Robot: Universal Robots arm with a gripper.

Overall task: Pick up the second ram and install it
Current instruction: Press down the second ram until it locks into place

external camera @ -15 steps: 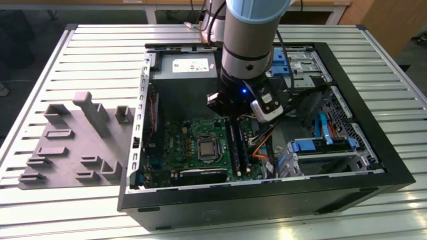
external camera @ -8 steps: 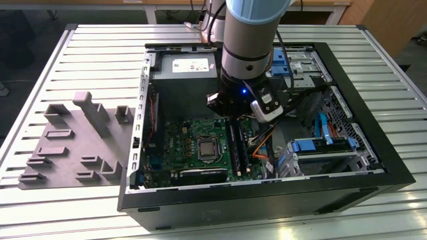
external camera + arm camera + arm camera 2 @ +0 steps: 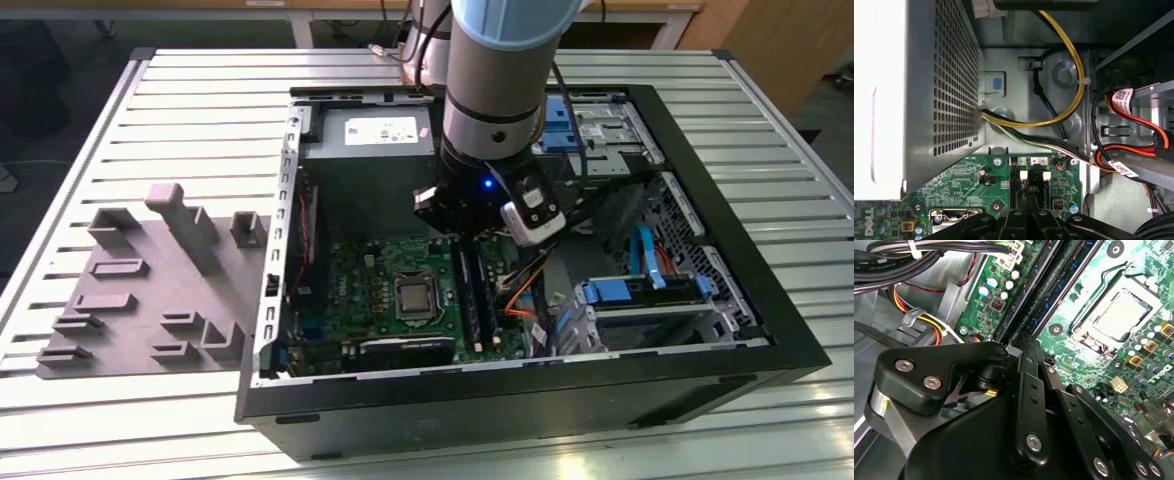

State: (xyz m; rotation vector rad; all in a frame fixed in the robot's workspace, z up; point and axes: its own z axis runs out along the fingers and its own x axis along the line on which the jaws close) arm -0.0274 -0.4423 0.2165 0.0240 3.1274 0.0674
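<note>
Gripper (image 3: 1026, 347) – matte black linkage, fingers drawn together, perhaps pinching the second ram (image 3: 1041, 315), over glossy green motherboard (image 3: 1114, 270).

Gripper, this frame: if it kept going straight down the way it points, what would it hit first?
Probably the memory slots on the motherboard: the gripper points straight at them in both wrist views. How far above them it sits is unclear.

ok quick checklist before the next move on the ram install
1. Gripper over the slots: ok, in both wrist views.
2. Ram in gripper: cannot tell.
3. Ram seated in slot: cannot tell.
4. White latches at the slot ends open: cannot tell.
5. Cables off the slots: ok in the first wrist view.
6. Case open on top: ok.
</note>
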